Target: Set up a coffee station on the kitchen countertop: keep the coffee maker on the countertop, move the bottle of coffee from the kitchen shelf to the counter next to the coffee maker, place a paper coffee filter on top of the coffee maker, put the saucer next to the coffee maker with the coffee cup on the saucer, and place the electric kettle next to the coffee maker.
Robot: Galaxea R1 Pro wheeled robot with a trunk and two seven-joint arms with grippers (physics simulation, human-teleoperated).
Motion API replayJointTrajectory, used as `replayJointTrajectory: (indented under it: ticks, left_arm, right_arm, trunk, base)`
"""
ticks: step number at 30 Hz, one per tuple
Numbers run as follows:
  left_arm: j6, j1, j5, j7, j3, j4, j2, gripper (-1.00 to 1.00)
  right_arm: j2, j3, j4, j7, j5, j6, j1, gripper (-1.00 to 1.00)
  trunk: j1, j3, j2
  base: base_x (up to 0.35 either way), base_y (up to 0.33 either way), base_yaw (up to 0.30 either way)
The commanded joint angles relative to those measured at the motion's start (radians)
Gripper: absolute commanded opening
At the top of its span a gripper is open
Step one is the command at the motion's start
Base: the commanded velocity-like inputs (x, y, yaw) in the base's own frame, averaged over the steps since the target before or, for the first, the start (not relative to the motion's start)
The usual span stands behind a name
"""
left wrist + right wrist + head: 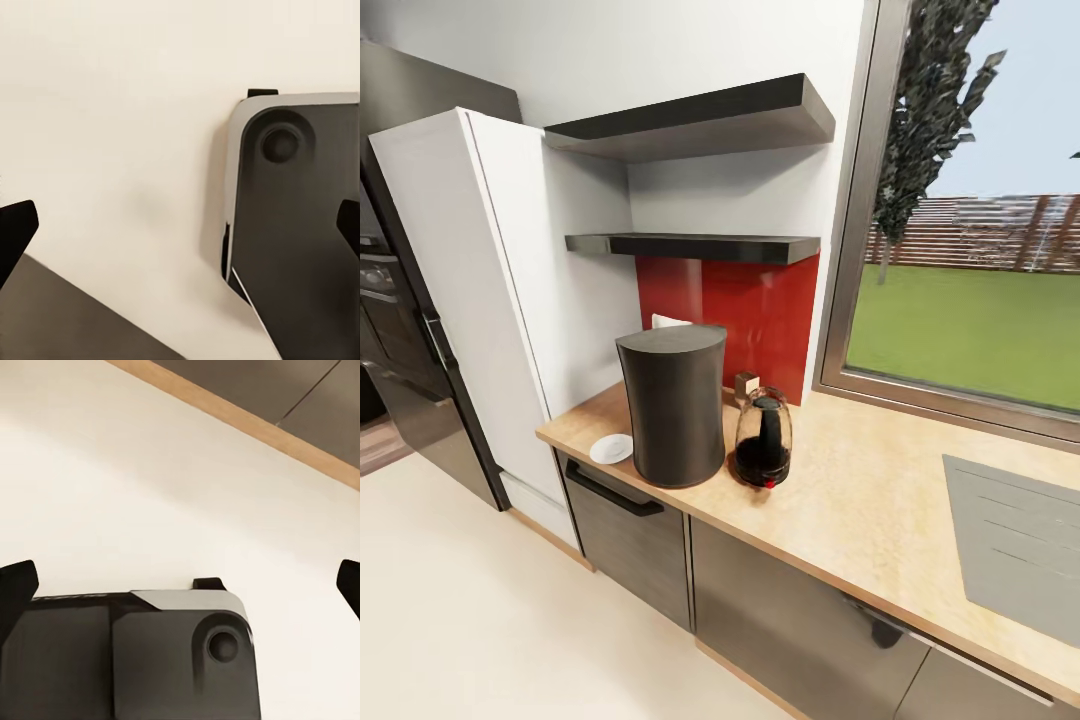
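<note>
black claw (180,225) tips wide apart, empty

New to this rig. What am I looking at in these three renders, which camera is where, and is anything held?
It is a simulated wheeled robot with two arms, each ending in a two-finger claw.

The big picture is from the head camera, looking down at a kitchen countertop. On it stand a tall dark coffee maker, a glass electric kettle to one side, a white saucer to the other, and a small bottle of coffee behind the kettle. Two black shelves hang above.

The other two pictures come from cameras on the wrists. The left claw and right claw hang open over the floor and the robot's own base, holding nothing.
</note>
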Motion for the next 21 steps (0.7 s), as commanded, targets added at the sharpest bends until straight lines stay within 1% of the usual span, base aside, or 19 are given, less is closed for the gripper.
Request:
replayJointTrajectory:
  ticks: [1,6,9,21]
  left_arm:
    - [-0.004,-0.001,-0.007,0.001,0.008,0.003,-0.001,1.00]
    - [-0.005,-0.001,-0.008,0.001,0.008,0.022,-0.001,1.00]
    - [-0.005,-0.001,-0.007,0.001,0.008,0.032,-0.002,1.00]
    - [-0.007,-0.001,-0.006,0.001,0.008,0.039,-0.001,1.00]
  right_arm:
    - [0.000,-0.008,0.001,-0.004,0.010,-0.003,-0.001,1.00]
    - [0.000,-0.009,0.002,-0.004,0.011,-0.001,0.000,1.00]
    - [0.000,-0.008,0.002,-0.003,0.012,-0.001,0.000,1.00]
    - [0.000,-0.007,0.004,-0.002,0.013,0.001,0.000,1.00]
  trunk:
    - [0.001,-0.002,-0.002]
    - [0.001,-0.002,-0.002]
    - [0.001,-0.002,-0.002]
    - [0.001,0.000,-0.002]
  base:
    - [0.000,0.000,0.000]
    - [0.000,0.000,-0.011]
    - [0.000,0.000,-0.146]
    - [0.000,0.000,-0.278]
